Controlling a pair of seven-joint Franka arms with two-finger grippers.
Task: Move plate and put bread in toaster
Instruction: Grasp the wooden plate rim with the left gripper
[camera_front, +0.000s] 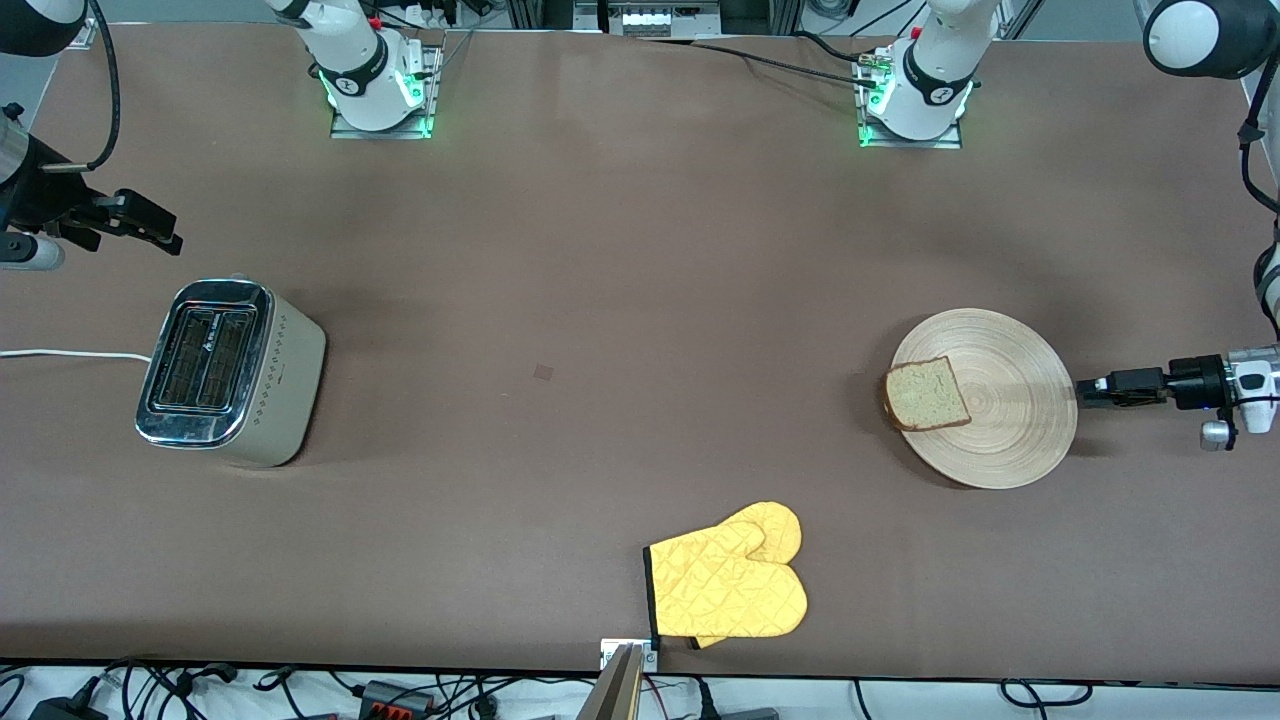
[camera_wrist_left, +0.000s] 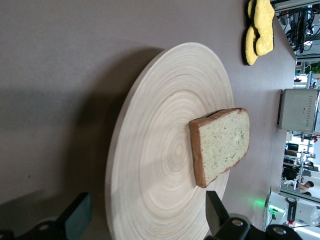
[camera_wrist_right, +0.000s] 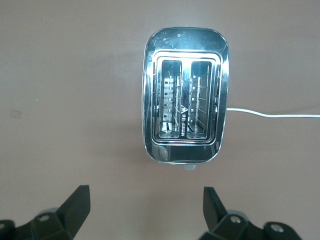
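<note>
Left hand (camera_front: 1085, 389) spread apart at round wooden plate (camera_front: 1010, 420) rim; right hand (camera_front: 150, 230) apart, waiting above chrome toaster (camera_front: 230, 372). I fear crusted bread slice (camera_front: 926, 394) sliding off.

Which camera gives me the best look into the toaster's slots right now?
The right wrist view: it looks straight down on the toaster, showing both slots empty. The front view shows it whole but smaller, at an angle, at the right arm's end of the table. The left wrist view catches only a distant beige side.

Yellow oven mitt (camera_front: 728, 588) lies flat on brown table (camera_front: 600, 250), approx 6 o'clock, by the edge nearest front cam. Black cuff trim. Small dark mark (camera_front: 543, 372) near table centre.
</note>
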